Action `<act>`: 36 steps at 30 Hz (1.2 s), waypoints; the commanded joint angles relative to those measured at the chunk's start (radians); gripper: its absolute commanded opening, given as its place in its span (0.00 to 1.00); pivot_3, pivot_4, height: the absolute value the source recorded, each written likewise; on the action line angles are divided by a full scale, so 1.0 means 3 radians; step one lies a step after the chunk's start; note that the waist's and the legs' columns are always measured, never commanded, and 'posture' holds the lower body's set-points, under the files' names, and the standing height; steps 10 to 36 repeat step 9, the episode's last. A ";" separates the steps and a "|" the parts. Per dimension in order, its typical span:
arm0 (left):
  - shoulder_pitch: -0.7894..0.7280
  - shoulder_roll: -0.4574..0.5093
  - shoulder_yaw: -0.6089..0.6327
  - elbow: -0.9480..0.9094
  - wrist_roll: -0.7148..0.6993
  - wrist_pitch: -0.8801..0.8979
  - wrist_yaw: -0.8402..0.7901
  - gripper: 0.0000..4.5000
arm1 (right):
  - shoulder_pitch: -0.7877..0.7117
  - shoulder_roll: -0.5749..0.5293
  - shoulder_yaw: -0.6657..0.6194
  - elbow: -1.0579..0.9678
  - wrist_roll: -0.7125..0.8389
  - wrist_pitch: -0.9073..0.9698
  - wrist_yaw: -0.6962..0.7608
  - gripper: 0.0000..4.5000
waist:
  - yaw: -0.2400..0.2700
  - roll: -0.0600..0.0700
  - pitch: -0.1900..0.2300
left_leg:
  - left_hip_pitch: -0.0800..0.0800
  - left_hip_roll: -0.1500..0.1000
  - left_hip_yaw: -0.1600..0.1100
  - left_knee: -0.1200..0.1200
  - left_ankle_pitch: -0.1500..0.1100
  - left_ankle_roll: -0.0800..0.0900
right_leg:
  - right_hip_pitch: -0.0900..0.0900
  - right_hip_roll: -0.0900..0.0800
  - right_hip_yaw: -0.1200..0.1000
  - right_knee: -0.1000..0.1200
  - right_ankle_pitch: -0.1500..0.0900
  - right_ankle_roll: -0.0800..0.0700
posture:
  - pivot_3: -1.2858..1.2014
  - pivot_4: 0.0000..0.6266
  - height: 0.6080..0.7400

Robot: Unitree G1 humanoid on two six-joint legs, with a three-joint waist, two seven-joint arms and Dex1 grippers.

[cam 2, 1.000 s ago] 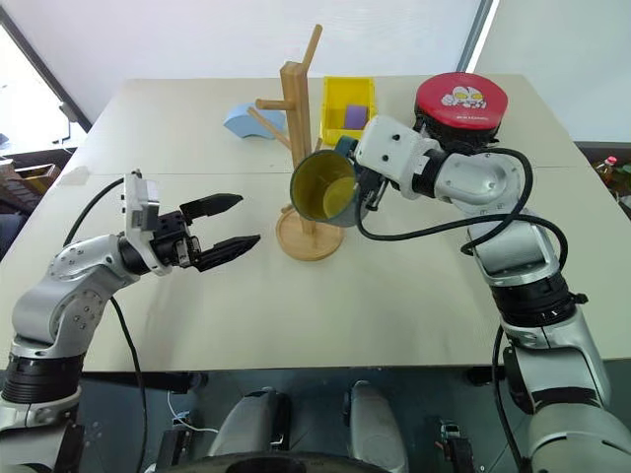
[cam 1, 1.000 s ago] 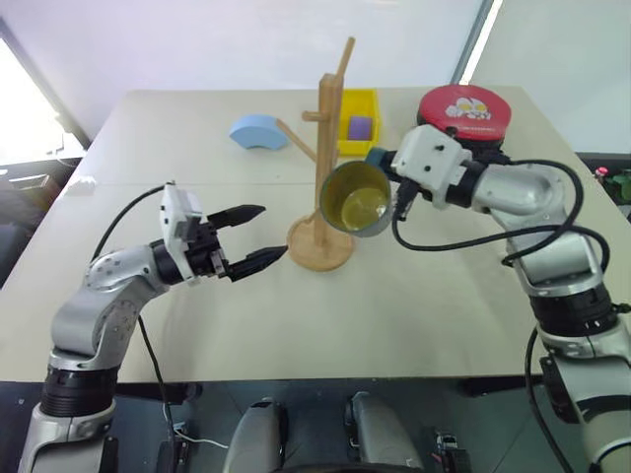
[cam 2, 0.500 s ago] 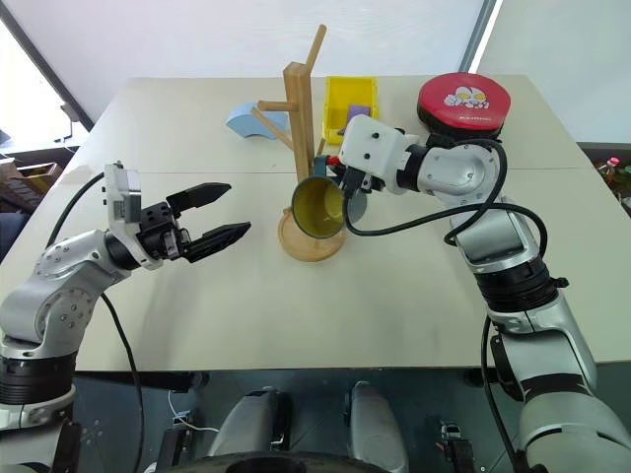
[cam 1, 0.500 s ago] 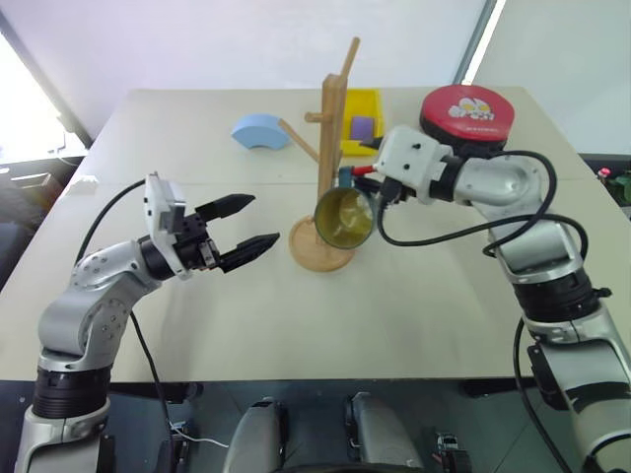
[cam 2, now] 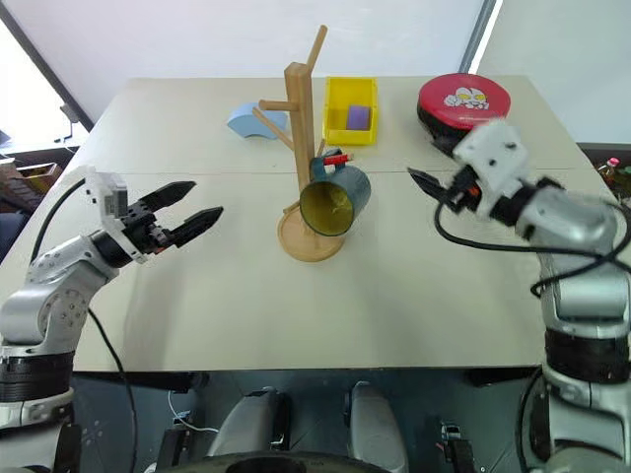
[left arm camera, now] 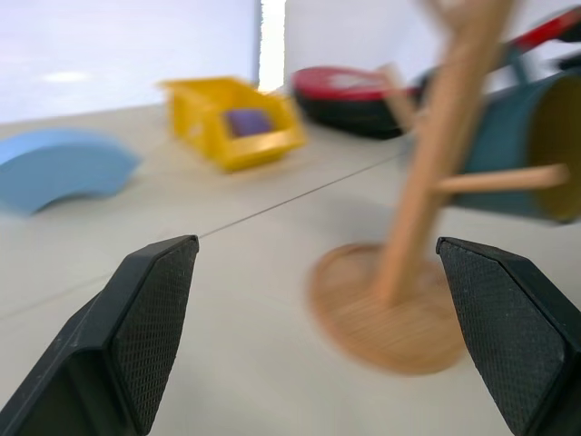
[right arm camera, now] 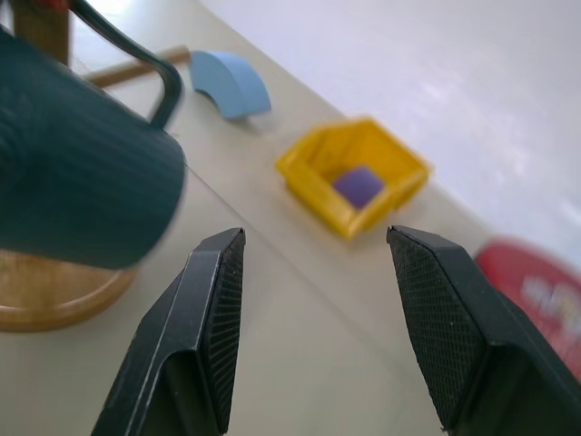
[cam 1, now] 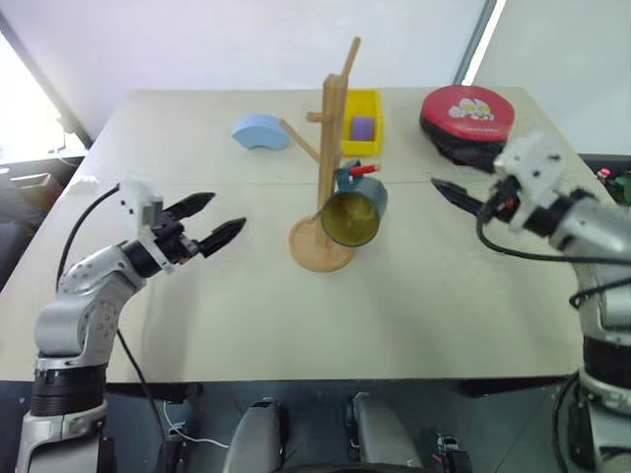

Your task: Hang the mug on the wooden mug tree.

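1. Mug (cam 1: 354, 215) hangs by its handle on a low peg of the wooden mug tree (cam 1: 330, 158) at desk (cam 1: 296, 315) centre, mouth facing the robot
2. Right end effector (cam 1: 455, 194), open and empty, lies nearer, beside the mug; left end effector (cam 1: 207, 228), open and empty, well apart
3. Peg-to-handle contact hard to make out

Looks like a robot test lab or a plain office room, not anyone's home. There's one big beige counter (cam 1: 197, 315) up against blank white wall panels, with bright window light at 9 o'clock. On it sits a random prop mix: mug tree (cam 1: 330, 168) with a mug (cam 1: 355, 215), yellow bin (cam 1: 359, 121) at 12, blue arch block (cam 1: 259, 131) at 11, red round cushion (cam 1: 466, 110) at 1.
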State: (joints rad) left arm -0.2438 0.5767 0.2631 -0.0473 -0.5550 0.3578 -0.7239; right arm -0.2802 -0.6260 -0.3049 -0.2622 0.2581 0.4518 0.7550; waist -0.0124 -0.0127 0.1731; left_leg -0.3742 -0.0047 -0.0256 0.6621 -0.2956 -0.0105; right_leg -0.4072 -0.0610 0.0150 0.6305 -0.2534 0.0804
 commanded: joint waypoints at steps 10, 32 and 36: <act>0.0411 -0.0225 0.0297 0.0226 0.0333 -0.0508 0.0479 1.00 | 0.0590 0.0677 -0.0025 0.0376 0.0085 -0.0752 -0.0449 0.57 | -0.0002 0.0001 0.0000 | 0.0001 0.0001 0.0002 0.0000 0.0000 0.0000 | -0.0002 -0.0001 0.0002 0.0002 0.0000 0.0001 | 0.52 0.24 0.96; 0.0411 -0.0225 0.0297 0.0226 0.0333 -0.0508 0.0479 1.00 | 0.0590 0.0677 -0.0025 0.0376 0.0085 -0.0752 -0.0449 0.57 | -0.0002 0.0001 0.0000 | 0.0001 0.0001 0.0002 0.0000 0.0000 0.0000 | -0.0002 -0.0001 0.0002 0.0002 0.0000 0.0001 | 0.52 0.24 0.96; 0.0411 -0.0225 0.0297 0.0226 0.0333 -0.0508 0.0479 1.00 | 0.0590 0.0677 -0.0025 0.0376 0.0085 -0.0752 -0.0449 0.57 | -0.0002 0.0001 0.0000 | 0.0001 0.0001 0.0002 0.0000 0.0000 0.0000 | -0.0002 -0.0001 0.0002 0.0002 0.0000 0.0001 | 0.52 0.24 0.96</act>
